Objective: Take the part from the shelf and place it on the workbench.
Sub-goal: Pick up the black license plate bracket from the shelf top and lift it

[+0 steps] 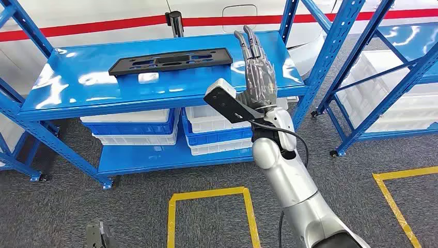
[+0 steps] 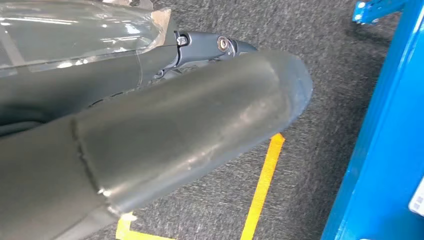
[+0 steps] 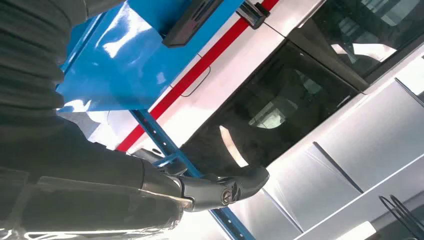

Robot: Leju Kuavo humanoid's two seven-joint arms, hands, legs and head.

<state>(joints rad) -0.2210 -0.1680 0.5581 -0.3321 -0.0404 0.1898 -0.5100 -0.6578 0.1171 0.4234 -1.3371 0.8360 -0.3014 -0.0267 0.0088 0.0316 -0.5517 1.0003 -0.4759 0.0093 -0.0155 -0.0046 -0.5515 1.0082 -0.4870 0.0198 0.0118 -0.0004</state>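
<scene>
The part (image 1: 170, 60) is a long flat black plate with cut-outs, lying on the blue shelf's top board (image 1: 77, 90); one end of the part (image 3: 192, 20) shows in the right wrist view. My right hand (image 1: 256, 67) is raised above the shelf's right end, fingers straight and together pointing away, holding nothing, about a hand's length right of the part. In the left wrist view my left hand (image 2: 165, 135) hangs over the grey carpet, its thick thumb across the picture; its hold cannot be made out.
White and blue crates (image 1: 135, 129) stand on the lower shelf board. A second blue rack (image 1: 385, 72) with white bins stands to the right. Yellow floor tape (image 1: 209, 195) marks boxes on the grey carpet. A white vehicle with a red stripe (image 1: 103, 25) lies behind the shelf.
</scene>
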